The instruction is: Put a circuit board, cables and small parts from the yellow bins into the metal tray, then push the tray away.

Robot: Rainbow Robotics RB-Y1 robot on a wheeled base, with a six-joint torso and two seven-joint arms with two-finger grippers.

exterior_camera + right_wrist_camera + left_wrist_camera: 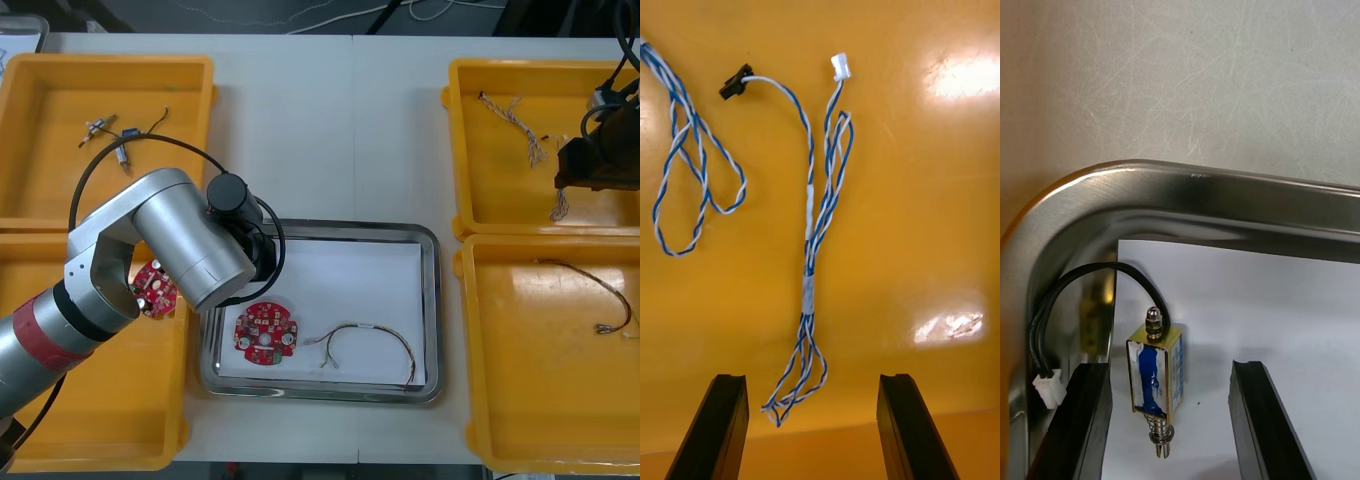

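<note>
Board [265,335], cable [370,335] and small part [1157,367] sit in the tray [430,300], left claw [1169,371] open at its far-left corner; open right claw [812,382] hovers over a twisted cable [816,225], push pending.

Bright, even light is falling from overhead on the table [330,130], leaving shadows soft and short. Glare is streaking the tray [1195,187] rim, and two white patches are shining on the bin [925,195] floor beside the cable [816,225].
</note>
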